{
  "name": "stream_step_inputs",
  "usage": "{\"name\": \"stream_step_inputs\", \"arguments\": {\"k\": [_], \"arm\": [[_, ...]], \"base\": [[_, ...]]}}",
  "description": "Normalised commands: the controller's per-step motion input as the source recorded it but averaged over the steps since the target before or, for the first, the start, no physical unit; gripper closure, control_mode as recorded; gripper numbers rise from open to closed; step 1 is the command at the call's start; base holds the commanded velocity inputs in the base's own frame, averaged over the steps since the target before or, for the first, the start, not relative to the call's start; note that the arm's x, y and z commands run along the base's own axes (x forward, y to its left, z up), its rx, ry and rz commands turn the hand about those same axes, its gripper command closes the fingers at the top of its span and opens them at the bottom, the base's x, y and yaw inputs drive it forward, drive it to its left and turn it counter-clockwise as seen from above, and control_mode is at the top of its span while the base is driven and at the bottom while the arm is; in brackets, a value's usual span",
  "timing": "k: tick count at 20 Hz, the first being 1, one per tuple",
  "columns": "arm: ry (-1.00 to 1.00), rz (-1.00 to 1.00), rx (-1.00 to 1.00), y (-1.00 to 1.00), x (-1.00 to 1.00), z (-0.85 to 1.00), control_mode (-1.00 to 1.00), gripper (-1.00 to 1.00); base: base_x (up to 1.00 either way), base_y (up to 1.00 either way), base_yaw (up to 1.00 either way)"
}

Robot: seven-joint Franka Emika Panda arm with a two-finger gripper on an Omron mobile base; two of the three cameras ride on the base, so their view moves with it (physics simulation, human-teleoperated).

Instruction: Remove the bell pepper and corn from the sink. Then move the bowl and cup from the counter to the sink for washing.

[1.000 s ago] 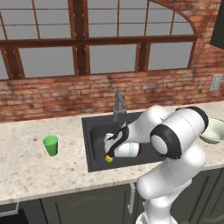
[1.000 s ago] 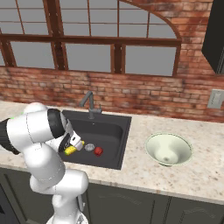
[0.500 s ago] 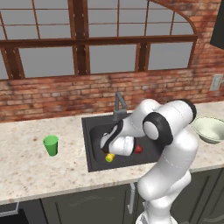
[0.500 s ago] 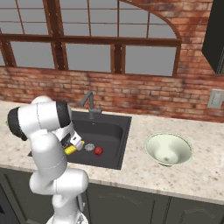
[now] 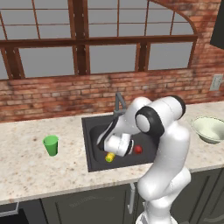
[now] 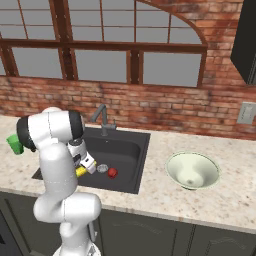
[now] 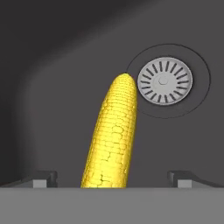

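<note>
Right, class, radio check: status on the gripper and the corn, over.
Gripper open, low in sink. Corn lying between the fingertips, not gripped. Nothing blocking it.

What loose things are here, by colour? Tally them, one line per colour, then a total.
Red: 1, the bell pepper
Yellow: 1, the corn
Green: 1, the cup
Pale greenish-white: 1, the bowl
Total: 4

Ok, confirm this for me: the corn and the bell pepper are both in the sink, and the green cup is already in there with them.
Not quite. The corn and bell pepper are in the sink, but the green cup stands on the counter left of it, as the left base view shows.
</note>
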Motion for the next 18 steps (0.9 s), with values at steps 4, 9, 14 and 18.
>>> {"name": "stream_step_inputs", "arguments": {"k": [4, 9, 14, 18], "arm": [[0.00, 0.00, 0.00, 0.03, 0.12, -0.23, -1.00, -1.00], [0.01, 0.00, 0.00, 0.03, 0.12, -0.25, -1.00, -1.00], [0.03, 0.00, 0.00, 0.02, 0.12, -0.26, -1.00, -1.00], [0.03, 0.00, 0.00, 0.03, 0.12, -0.26, -1.00, -1.00]], "base": [[0.00, 0.00, 0.00], [0.00, 0.00, 0.00], [0.00, 0.00, 0.00], [0.00, 0.00, 0.00]]}}
